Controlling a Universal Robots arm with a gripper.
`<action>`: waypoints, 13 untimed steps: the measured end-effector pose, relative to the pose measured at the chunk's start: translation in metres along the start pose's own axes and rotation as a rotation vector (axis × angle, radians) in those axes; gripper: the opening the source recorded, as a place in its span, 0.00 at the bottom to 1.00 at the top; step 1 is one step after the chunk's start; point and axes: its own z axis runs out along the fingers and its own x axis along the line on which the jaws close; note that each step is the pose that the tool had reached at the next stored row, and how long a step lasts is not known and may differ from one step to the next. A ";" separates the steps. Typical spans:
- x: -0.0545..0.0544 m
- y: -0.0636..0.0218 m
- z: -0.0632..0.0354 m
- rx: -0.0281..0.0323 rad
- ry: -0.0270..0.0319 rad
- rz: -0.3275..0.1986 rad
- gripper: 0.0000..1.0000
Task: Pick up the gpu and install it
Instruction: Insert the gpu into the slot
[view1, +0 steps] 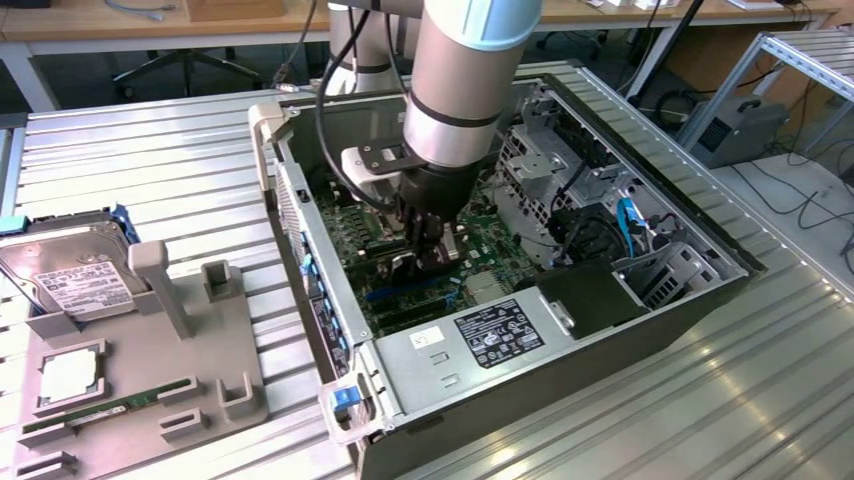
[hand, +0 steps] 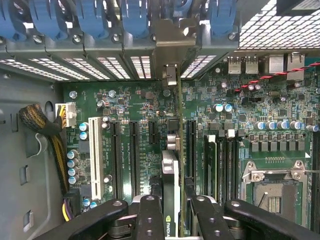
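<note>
Clamped on the gpu (hand: 170, 170), the gripper (hand: 175, 212) has its black fingers (hand: 150, 215) set narrowly on either side of the card, which shows edge-on in the wrist view. The card stands upright over the motherboard (hand: 140, 105) between the long black slots, and its silvery bracket (hand: 170, 75) reaches the rear wall just beside the blue latches (hand: 135, 20). Whether it sits fully in a slot I cannot tell. In the exterior view the gripper (view1: 427, 250) is deep inside the open computer case (view1: 694, 300), at the centre of the frame. The case lies on a ribbed metal table (view1: 174, 150). At the lower left of that frame a grey fixture tray (view1: 147, 380) holds a hard drive (view1: 67, 275) and a green memory stick (view1: 107, 408). Wooden desks (view1: 134, 20) run along the upper edge. Room around the arm is tight: the case wall stands close on the exterior view's left, a drive cage (view1: 534, 170) on its right, and the labelled power supply (view1: 494, 335) lies just below. A white slot (hand: 94, 150) and the processor socket (hand: 272, 192) flank the card, well apart from it.
</note>
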 end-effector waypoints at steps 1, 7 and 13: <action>0.000 0.0000 0.0007 -0.0002 0.0004 0.000 0.27; 0.000 0.0000 0.0026 -0.0001 0.0003 0.000 0.27; 0.000 0.0000 0.0043 -0.0004 0.0005 0.000 0.27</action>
